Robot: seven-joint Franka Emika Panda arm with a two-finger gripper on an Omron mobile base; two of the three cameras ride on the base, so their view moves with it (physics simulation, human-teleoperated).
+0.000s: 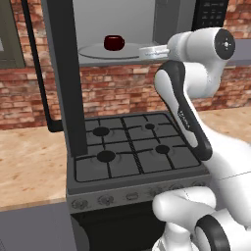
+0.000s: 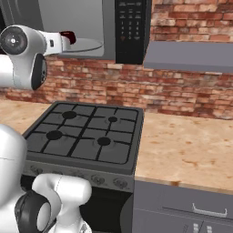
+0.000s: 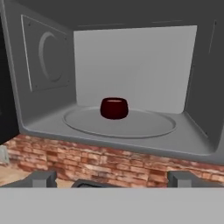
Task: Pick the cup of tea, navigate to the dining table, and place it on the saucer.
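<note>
Cup of tea (image 3: 114, 108) sits on turntable (image 3: 144, 127) — microwave (image 3: 48, 65) open.

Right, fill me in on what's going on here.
The robot arm is reaching toward the open microwave above the stove. The cup of tea sits upright on the round turntable inside, untouched. In the hand view the gripper is outside the opening, fingers spread wide and holding nothing, with the cup straight ahead. The pick-up has not yet happened.
</note>
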